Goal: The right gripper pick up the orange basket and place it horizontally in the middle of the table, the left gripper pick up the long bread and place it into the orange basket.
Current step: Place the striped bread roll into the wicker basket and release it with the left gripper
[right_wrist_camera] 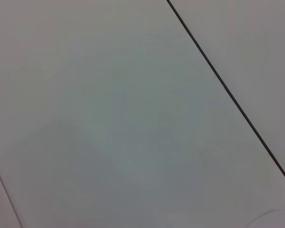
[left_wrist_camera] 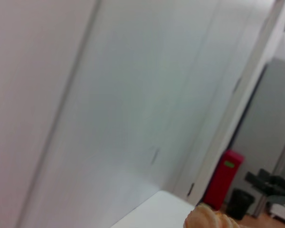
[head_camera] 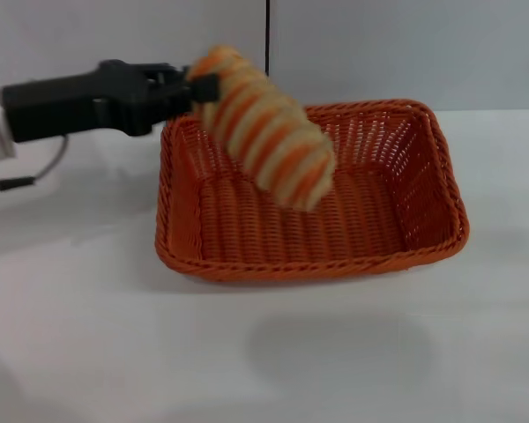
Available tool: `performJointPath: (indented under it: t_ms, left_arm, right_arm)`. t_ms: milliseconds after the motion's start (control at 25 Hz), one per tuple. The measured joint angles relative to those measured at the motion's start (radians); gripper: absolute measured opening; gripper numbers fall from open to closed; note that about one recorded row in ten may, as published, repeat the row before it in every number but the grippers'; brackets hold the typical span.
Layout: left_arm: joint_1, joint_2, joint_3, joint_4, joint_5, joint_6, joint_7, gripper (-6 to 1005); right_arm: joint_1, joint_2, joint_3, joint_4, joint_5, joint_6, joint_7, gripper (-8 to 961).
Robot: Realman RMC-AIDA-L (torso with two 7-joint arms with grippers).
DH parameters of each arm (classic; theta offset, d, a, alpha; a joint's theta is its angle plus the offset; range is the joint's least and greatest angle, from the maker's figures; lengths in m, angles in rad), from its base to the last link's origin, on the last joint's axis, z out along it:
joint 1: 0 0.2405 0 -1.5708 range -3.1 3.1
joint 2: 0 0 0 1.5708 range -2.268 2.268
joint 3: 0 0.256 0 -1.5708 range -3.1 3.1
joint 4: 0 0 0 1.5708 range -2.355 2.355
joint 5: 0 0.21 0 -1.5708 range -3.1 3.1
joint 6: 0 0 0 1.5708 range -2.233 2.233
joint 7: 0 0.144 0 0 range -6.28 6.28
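The left hand [head_camera: 197, 86], black and reaching in from the left side of the head view, was clamped on one end of the bread [head_camera: 263, 125] and held the loaf in the air over the basket [head_camera: 397, 242]. The bread, banded in orange and cream, tilted down from the held end, its free end hanging above the basket's floor, clear of the weave. The basket sat flat on the white surface [head_camera: 264, 352] near the middle of the view, its long side running left to right and its open top upward, with nothing lying inside it. A grey cable [head_camera: 44, 172] curved down beside the left arm at the left edge.

In the left wrist view, only a tip of the bread [left_wrist_camera: 210, 219] showed at the frame's edge, with a corner of the surface [left_wrist_camera: 156, 211] beside it and pale wall panels behind; farther back stood a red box [left_wrist_camera: 223, 183] and a dark bin [left_wrist_camera: 238, 203].

The right hand appeared in no view; the right wrist camera took in only a plain grey panel crossed by a thin dark line [right_wrist_camera: 228, 92].
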Motion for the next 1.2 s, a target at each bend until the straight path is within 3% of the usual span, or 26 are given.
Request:
performJointPath:
  t_ms: [320, 560, 680, 800, 1080, 1200]
  left_arm:
    - [-0.016, -0.005, 0.164, -0.222, -0.142, -0.075, 0.253, 224]
    - [-0.026, -0.008, 0.236, -0.270, -0.214, -0.097, 0.346, 213]
    - [-0.026, -0.008, 0.236, -0.270, -0.214, -0.097, 0.346, 204]
    - [-0.027, -0.007, 0.250, -0.330, -0.329, -0.188, 0.371, 202]
    - [-0.021, -0.007, 0.260, -0.340, -0.350, -0.236, 0.414, 193]
    - [-0.018, -0.004, 0.272, -0.340, -0.349, -0.244, 0.420, 305]
  right_arm:
    - [0.005, -0.003, 0.000, 0.000, 0.000, 0.010, 0.000, 552]
    - [0.011, -0.011, 0.001, 0.000, 0.000, 0.007, 0.000, 552]
    - [0.015, -0.012, 0.002, 0.000, 0.000, 0.002, 0.000, 552]
    - [0.016, -0.014, 0.002, 0.000, 0.000, 0.002, 0.000, 552]
    - [0.021, -0.020, 0.001, 0.007, 0.000, -0.006, 0.000, 552]
    - [0.023, -0.022, 0.001, 0.015, 0.000, -0.012, 0.000, 552]
